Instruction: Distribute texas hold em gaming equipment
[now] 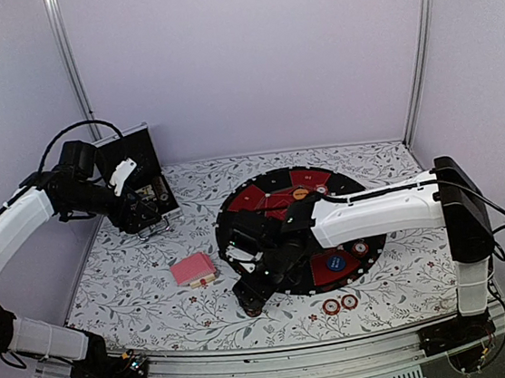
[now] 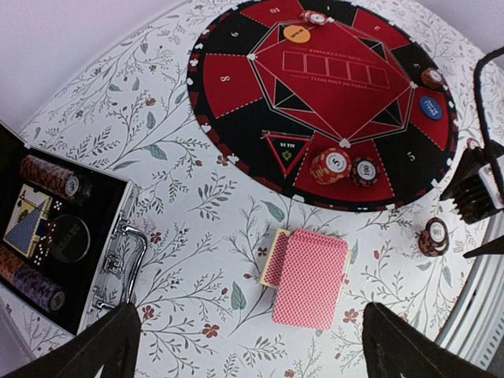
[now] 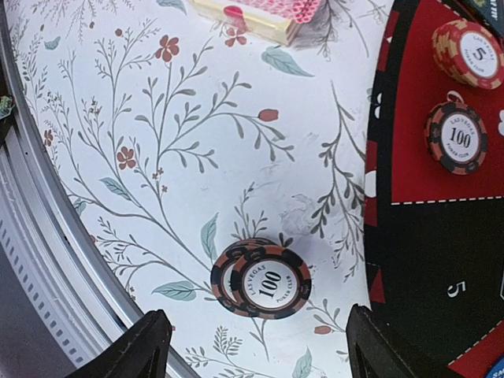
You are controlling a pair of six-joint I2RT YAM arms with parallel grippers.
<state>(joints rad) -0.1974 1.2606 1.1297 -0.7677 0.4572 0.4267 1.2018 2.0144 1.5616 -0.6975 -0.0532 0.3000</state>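
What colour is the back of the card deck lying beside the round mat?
Pink, with a fine crosshatch pattern. The card deck shows best in the left wrist view.

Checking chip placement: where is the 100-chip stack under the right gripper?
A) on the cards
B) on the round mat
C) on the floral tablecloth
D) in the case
C: the 100-chip stack sits on the floral tablecloth, clear of the round mat.

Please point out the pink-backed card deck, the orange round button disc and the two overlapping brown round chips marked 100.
Pink-backed card deck (image 2: 311,287): left wrist view, middle of the top card.
Orange round button disc (image 2: 297,34): left wrist view, centre of its face.
Overlapping brown round chips (image 3: 272,282): right wrist view, upper chip's white label.
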